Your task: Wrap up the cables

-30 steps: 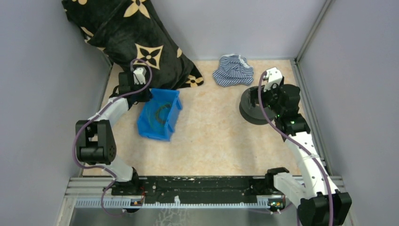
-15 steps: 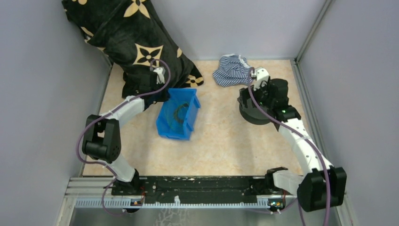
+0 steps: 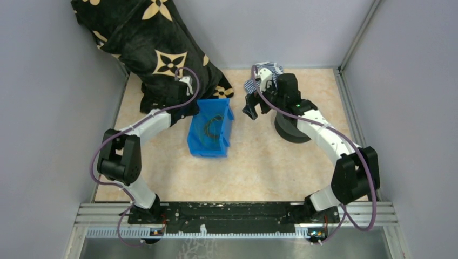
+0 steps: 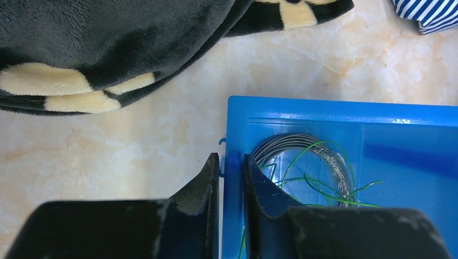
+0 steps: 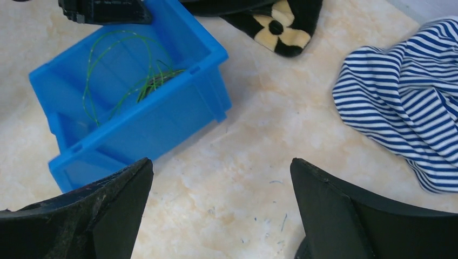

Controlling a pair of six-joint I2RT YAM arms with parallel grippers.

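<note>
Cables we judge light, springy, so pinch where strands bundle; left gripper clamps bin wall — right gripper gapes empty.

On table: blue bin stood centre-left; black floral blanket upper left; striped cloth upper centre; black spool centre-right.

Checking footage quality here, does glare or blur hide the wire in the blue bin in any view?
Left wrist view: sharp, mild sheen on the bin wall, wire clear. Right wrist view: wire sharp, right gripper dark with little detail. Top view: even light, no glare, wire only a small dark loop.
</note>
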